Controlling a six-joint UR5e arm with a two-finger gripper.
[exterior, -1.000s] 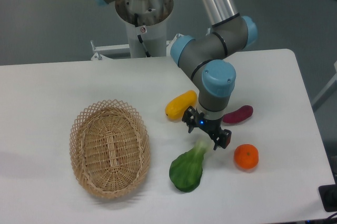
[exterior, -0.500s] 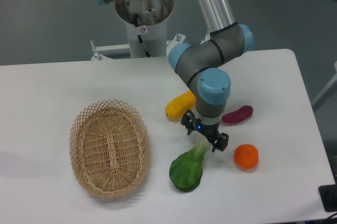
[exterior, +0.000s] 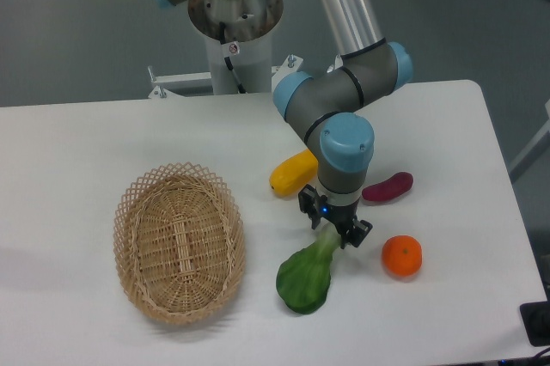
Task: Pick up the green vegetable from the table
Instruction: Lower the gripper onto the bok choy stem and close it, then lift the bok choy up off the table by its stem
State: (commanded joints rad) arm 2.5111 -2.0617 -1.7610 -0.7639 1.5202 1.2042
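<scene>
Gripper point(exterior: 334, 228) low over table point(exterior: 69, 151), fingers narrowly parted, straddling pale stem of green vegetable point(exterior: 307, 274); firm grasp cannot be confirmed.

A green vegetable point(exterior: 306, 274), broad dark leaf toward the camera, pale stem angled up and right; it lies flat on the white table point(exterior: 77, 151).

A plain grey floor point(exterior: 77, 31) fills the background behind a white work surface. A white round pedestal point(exterior: 236, 61) stands on that floor with a metal bracket point(exterior: 176, 81) at its foot. Light is soft and even, casting only faint shadows
</scene>
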